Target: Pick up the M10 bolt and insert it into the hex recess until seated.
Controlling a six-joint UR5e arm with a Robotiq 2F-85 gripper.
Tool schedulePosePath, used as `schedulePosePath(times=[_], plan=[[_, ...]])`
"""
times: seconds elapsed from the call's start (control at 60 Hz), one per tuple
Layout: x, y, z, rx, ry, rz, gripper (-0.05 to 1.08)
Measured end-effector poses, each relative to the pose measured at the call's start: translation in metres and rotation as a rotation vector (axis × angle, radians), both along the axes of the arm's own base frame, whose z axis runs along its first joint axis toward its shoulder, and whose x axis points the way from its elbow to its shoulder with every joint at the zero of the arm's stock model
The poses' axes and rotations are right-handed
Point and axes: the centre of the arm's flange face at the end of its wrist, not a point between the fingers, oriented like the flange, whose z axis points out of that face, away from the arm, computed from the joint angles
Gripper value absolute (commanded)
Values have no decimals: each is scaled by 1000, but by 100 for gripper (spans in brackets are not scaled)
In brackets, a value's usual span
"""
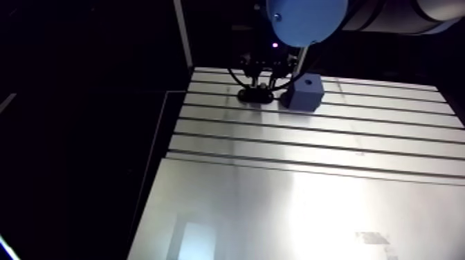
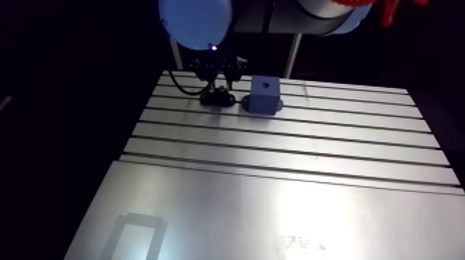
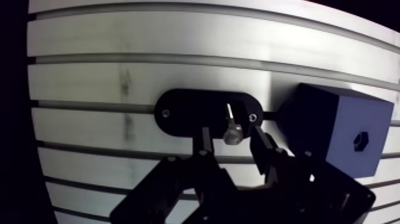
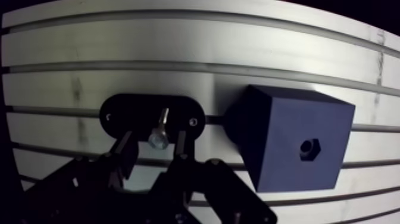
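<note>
Gripper [image 3: 230, 138] jaws open, straddling M10 bolt [image 3: 230, 126] on black oval holder [image 3: 184, 110]; no clamp yet. Risk: off-centre close knocks bolt askew, so it jams at hex recess [image 3: 361, 141] in blue block [image 3: 324, 116].

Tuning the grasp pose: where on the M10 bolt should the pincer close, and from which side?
Likely take the M10 bolt by its hex head, from straight above: it seems to stand upright on the black oval holder, head nearest the wrist. The open pincer straddles it, clear of the blue block.

Blue block [image 3: 333, 131], one corner behind the fingers [image 3: 261, 146]
</note>
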Motion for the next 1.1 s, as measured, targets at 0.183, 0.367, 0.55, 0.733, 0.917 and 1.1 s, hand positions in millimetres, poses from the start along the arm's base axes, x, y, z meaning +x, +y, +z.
schedulePosePath(times=[0.183,0.367,0.55,0.733,0.917,1.1], plan=[[0,0,0,0,-1,1,54],[0,0,-1,0,-1,1,56],[0,1,-1,0,-1,1,56],[-1,2,-1,0,-2,-1,56],[-1,3,-3,0,-4,1,58],[-2,4,-4,1,-5,2,59]])
